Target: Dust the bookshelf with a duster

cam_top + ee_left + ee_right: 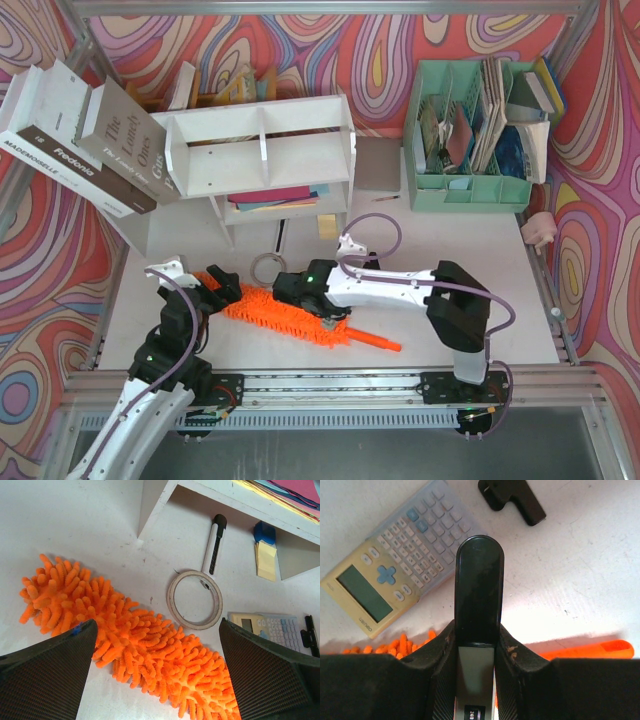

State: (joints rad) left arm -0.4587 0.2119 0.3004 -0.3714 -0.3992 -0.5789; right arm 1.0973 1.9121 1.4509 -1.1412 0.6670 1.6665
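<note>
The orange fluffy duster (285, 312) lies flat on the table in front of the white bookshelf (262, 150), with its thin handle (378, 342) pointing right. My left gripper (215, 288) is open over the duster's left end, and its jaws straddle the fluff (140, 645) without touching it. My right gripper (297, 287) is over the duster's middle and is shut on a black stapler (479, 590), not on the duster. The right wrist view shows the orange handle (590, 650) and a little fluff (395, 645) beneath it.
A tape ring (195, 600), a marker pen (215, 542), sticky notes (265, 560) and a calculator (395, 565) lie between the duster and the shelf. A black clip (512, 497) is nearby. Books (90, 135) lean at the left. A green organizer (470, 135) stands at the back right.
</note>
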